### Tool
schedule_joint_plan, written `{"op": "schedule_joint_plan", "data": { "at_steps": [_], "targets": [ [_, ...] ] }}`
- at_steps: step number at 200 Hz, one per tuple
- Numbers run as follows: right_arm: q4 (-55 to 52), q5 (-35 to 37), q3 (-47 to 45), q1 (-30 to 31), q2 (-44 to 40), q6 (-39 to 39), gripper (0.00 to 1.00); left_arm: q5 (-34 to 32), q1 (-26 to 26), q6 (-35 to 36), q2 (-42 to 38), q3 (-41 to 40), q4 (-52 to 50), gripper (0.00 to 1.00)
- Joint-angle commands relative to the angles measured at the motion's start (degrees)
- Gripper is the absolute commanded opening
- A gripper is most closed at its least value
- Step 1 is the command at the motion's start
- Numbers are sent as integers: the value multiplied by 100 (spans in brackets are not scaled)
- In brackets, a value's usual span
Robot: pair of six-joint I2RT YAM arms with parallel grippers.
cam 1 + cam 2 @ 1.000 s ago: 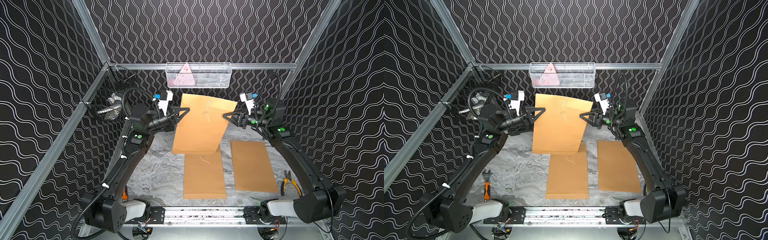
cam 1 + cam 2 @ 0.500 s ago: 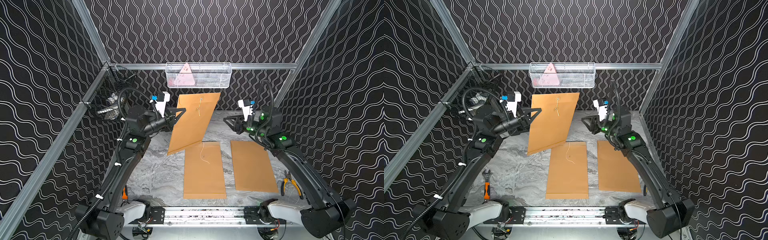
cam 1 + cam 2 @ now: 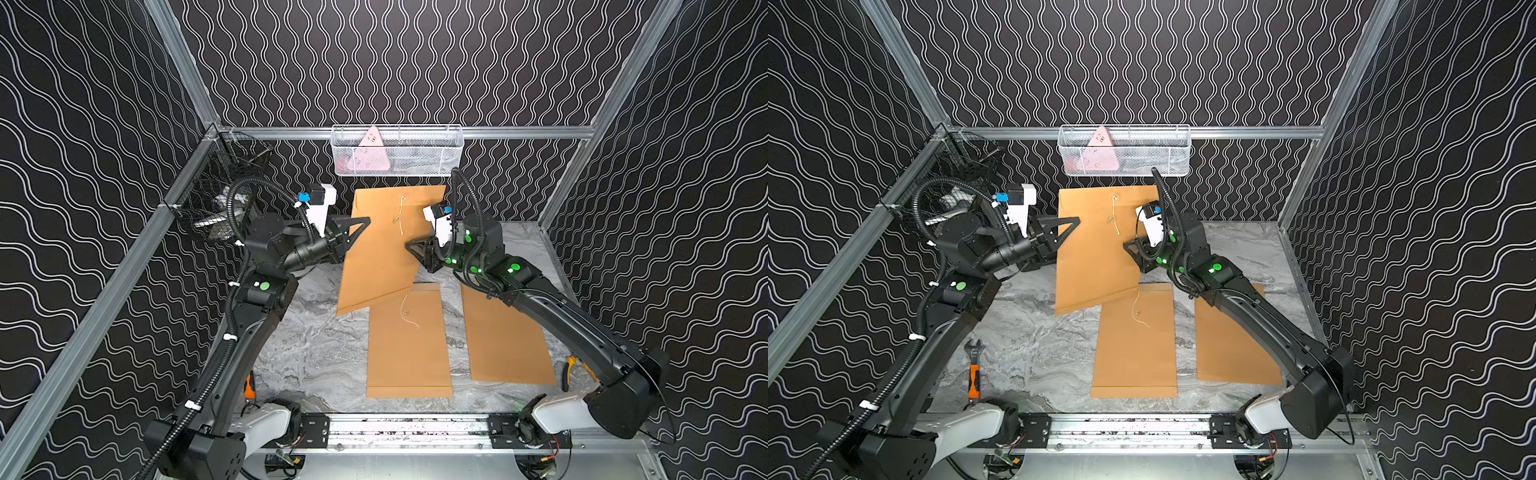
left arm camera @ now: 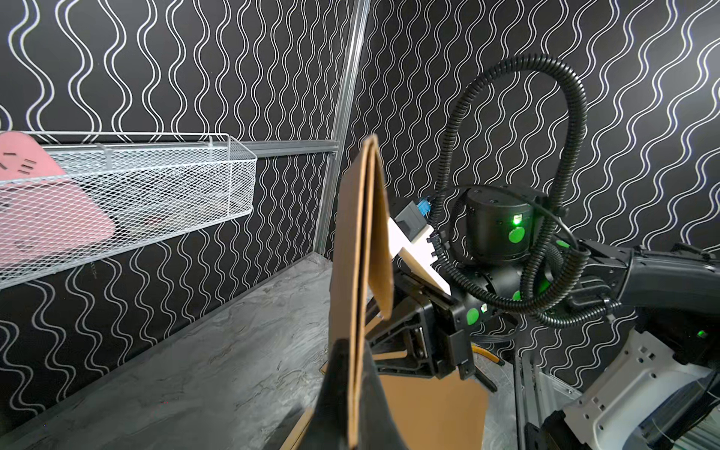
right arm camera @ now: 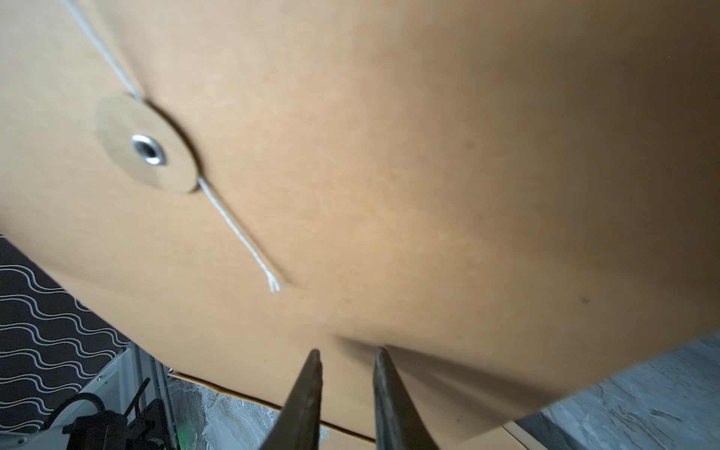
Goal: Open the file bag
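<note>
Top view: file bag [image 3: 382, 257] hangs mid-back above table [image 3: 316, 353], long axis near upright, flap end up. My left pincer [image 3: 361, 222] pinches its side edge.
Left wrist: bag edge-on.
Right wrist: my right pincer [image 5: 346, 352] slightly spread, tips at bag's face.

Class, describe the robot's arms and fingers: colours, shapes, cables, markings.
Left arm and right arm: black, white base housings, round green lights, ribbed black cable hoses, white camera blocks at the wrists. Fingers: dark, tapering to points.
</note>
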Motion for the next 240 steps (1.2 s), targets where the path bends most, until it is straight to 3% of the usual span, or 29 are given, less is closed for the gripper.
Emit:
{"op": "schedule_joint_plan", "data": {
  "at_steps": [1, 116, 240],
  "targets": [
    [688, 52, -43, 39, -17, -56, 24, 134, -18, -98, -45, -30, 249, 0],
    [1546, -148, -274, 70, 80, -20, 23, 261, -129, -217, 27, 76, 308, 0],
    [1577, -218, -115, 110, 211, -91, 18, 279, -186, -142, 77, 145, 197, 0]
  ]
}}
